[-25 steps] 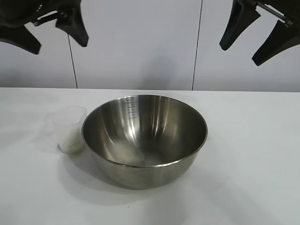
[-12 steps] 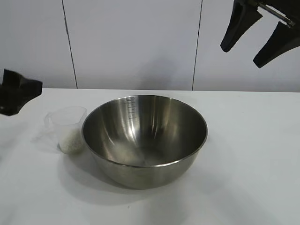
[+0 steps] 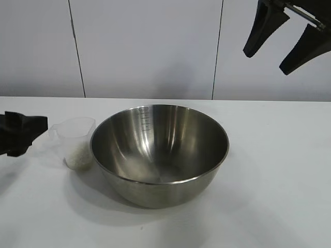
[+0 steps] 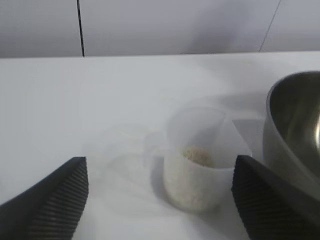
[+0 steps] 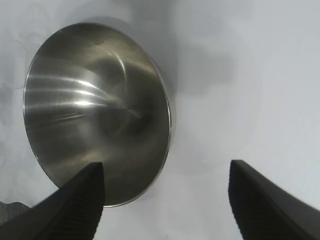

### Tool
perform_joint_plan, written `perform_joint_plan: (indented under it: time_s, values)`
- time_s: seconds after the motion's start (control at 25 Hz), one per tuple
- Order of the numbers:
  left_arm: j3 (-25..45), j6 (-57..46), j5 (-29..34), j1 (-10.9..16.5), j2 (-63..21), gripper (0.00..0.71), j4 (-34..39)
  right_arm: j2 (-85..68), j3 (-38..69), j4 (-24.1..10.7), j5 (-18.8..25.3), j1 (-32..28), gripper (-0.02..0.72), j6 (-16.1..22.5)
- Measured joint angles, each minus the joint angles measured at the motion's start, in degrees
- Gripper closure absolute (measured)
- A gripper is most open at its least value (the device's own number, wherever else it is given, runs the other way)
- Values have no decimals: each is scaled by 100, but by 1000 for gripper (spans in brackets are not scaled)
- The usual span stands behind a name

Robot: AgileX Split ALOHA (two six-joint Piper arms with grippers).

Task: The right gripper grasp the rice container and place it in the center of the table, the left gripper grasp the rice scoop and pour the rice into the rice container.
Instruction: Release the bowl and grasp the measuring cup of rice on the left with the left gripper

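The rice container (image 3: 159, 152), a shiny steel bowl, stands in the middle of the white table (image 3: 279, 181). Just left of it, touching or nearly so, stands the rice scoop (image 3: 77, 142), a small clear cup with white rice (image 3: 78, 156) in its bottom. My left gripper (image 3: 31, 133) is low at the table's left edge, a short way from the scoop. In the left wrist view it is open (image 4: 160, 200), with the scoop (image 4: 197, 170) ahead between the fingers and untouched. My right gripper (image 3: 282, 41) hangs open high at the back right, holding nothing; below it the right wrist view shows the bowl (image 5: 95, 130).
A grey panelled wall (image 3: 150, 46) closes the back of the table. Bare tabletop lies to the right of the bowl and along the front edge.
My left gripper has come down from the upper left to a little above the table beside the scoop, and its fingers have narrowed a little. The right gripper, bowl and scoop have not moved.
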Motion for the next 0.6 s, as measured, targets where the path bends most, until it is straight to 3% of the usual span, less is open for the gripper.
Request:
perform_joint_plan:
  time_s: [0.28, 0.6]
  values:
    - [-125, 292, -32, 1028, 458, 140, 1215, 0, 0, -5, 0, 0, 218, 0]
    - [-619, 341, -84, 1158, 1078, 140, 1500, 0, 0, -5, 0, 0, 218, 0]
